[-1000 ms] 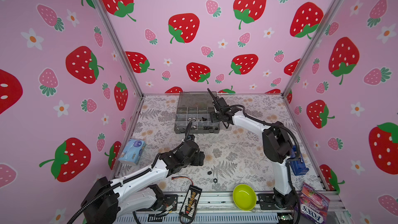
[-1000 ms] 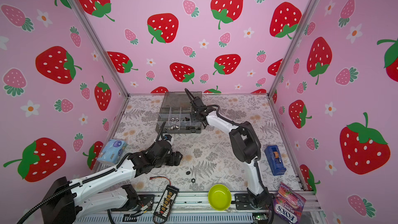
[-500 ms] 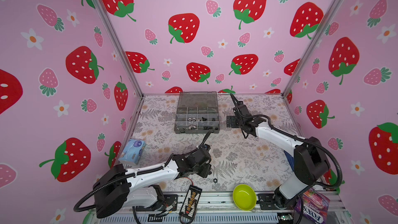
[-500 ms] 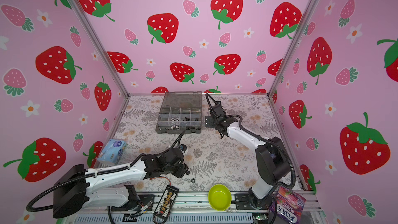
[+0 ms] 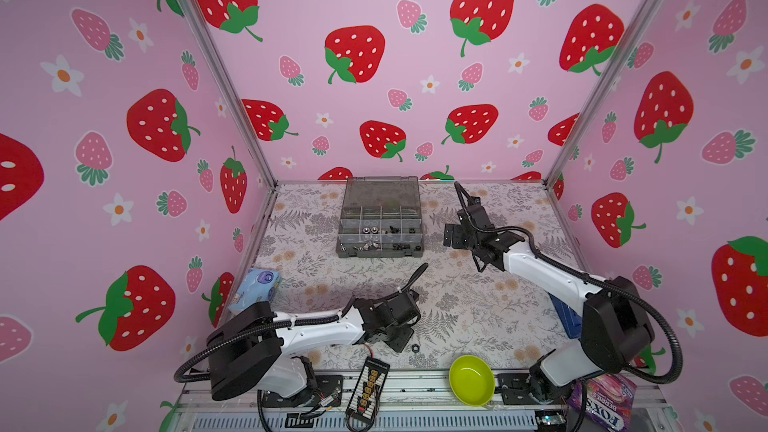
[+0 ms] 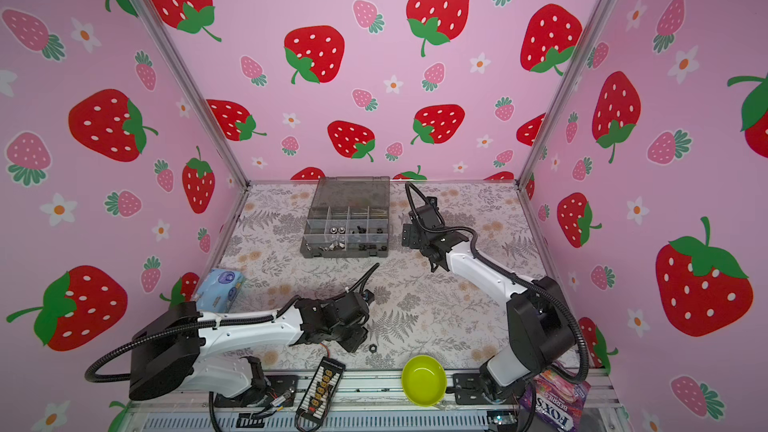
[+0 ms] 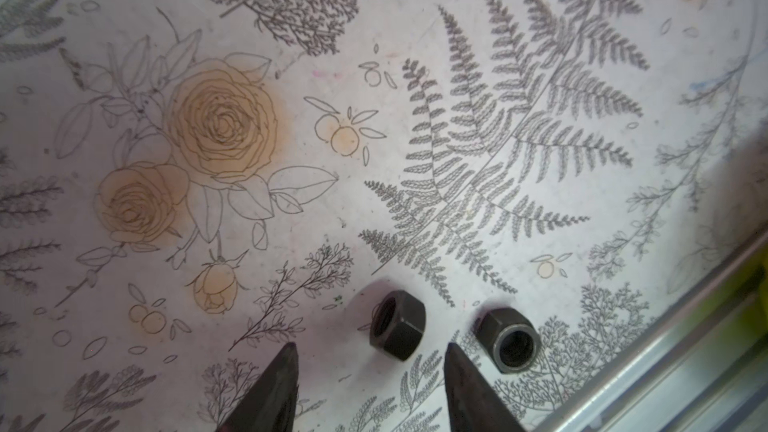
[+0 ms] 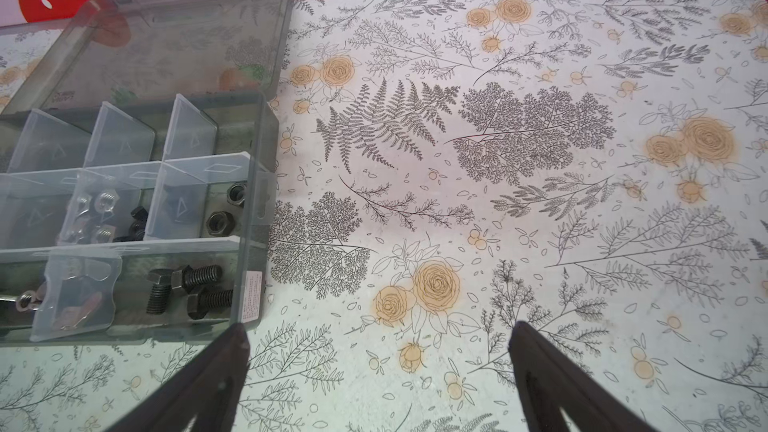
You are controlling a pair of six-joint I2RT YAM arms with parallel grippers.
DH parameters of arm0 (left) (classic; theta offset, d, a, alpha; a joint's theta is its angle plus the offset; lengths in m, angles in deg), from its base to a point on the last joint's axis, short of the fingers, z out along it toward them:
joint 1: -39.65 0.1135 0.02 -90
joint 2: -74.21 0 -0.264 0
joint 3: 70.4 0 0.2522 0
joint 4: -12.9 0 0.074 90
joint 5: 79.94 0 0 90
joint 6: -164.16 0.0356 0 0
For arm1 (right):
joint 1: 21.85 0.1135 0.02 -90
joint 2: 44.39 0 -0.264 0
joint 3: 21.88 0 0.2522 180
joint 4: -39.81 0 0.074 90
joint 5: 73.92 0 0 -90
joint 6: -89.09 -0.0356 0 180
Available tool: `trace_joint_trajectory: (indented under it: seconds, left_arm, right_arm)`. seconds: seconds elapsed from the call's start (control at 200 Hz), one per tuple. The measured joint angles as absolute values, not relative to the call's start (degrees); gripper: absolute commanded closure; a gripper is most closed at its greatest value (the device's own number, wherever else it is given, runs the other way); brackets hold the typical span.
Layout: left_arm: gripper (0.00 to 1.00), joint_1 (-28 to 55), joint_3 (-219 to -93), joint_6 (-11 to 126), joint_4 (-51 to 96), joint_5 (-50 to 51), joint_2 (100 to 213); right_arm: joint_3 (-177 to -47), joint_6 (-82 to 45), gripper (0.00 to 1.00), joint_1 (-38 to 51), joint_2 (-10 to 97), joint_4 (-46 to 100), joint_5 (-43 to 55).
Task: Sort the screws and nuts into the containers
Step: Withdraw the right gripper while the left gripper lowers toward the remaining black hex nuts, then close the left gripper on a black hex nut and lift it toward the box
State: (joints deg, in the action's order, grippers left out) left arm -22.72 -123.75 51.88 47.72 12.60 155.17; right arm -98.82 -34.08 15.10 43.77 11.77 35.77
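Two black hex nuts (image 7: 397, 325) (image 7: 509, 339) lie on the floral mat near its front edge. My left gripper (image 7: 371, 347) is open and low over the mat. The first nut lies just ahead of the gap between its tips, untouched, and the second lies outside one fingertip (image 7: 457, 363). In both top views one nut (image 5: 414, 348) (image 6: 372, 347) shows beside the left gripper (image 5: 400, 342). The smoky-grey containers (image 5: 380, 252) (image 8: 249, 243) hold black screws (image 8: 187, 290), black nuts (image 8: 218, 222) and silver nuts (image 8: 99, 201). My right gripper (image 8: 379, 326) (image 5: 451, 236) hangs wide open and empty just right of the box.
A lime-green bowl (image 5: 471, 380) and a black connector board (image 5: 368, 384) sit on the front rail. A blue packet (image 5: 255, 290) lies at the left wall, a blue block (image 5: 563, 317) at the right. A candy bag (image 5: 602, 401) lies at the front right. The metal rail (image 7: 665, 367) runs close beside the nuts.
My left gripper moved from near the box to the front edge, came down by the nuts and narrowed its jaws. My right gripper left the box, moved right and opened wide.
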Motion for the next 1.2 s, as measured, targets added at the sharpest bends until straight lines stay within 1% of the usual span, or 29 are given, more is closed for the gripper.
trace_joint_trajectory:
  seconds: [0.105, 0.255, 0.54, 0.705, 0.8, 0.95, 1.07, 1.201]
  left_arm:
    - [0.44, -23.1, -124.3, 52.3, 47.6, 12.6, 156.4]
    - [0.51, -23.1, -124.7, 53.1, 47.6, 12.6, 158.3]
    - [0.59, -23.1, -126.4, 53.5, 47.5, 13.1, 160.8]
    - [0.71, -23.1, -126.9, 53.7, 47.4, 13.1, 161.4]
    - [0.80, -23.1, -127.1, 53.7, 47.4, 13.0, 161.5]
    - [0.87, -23.1, -127.1, 53.3, 47.5, 13.0, 161.5]
    - [0.90, -23.1, -127.1, 53.0, 47.5, 13.1, 161.4]
    - [0.90, -23.0, -127.1, 52.3, 47.9, 14.7, 160.6]
  right_arm:
    - [-98.4, -34.3, 0.00, 15.1, 43.4, 11.8, 35.9]
    - [-98.0, -34.3, 0.00, 15.1, 43.4, 11.7, 35.9]
    - [-97.8, -34.3, 0.00, 14.6, 43.2, 11.7, 36.2]
    - [-97.5, -34.3, 0.00, 14.5, 42.8, 11.7, 36.3]
    - [-97.5, -34.3, 0.00, 14.5, 42.8, 11.6, 36.3]
    - [-97.3, -34.6, 0.00, 14.5, 42.7, 11.6, 36.4]
    - [-96.8, -34.9, 0.00, 14.4, 42.2, 11.4, 36.6]
    - [-96.0, -35.5, 0.00, 14.4, 41.1, 11.4, 36.7]
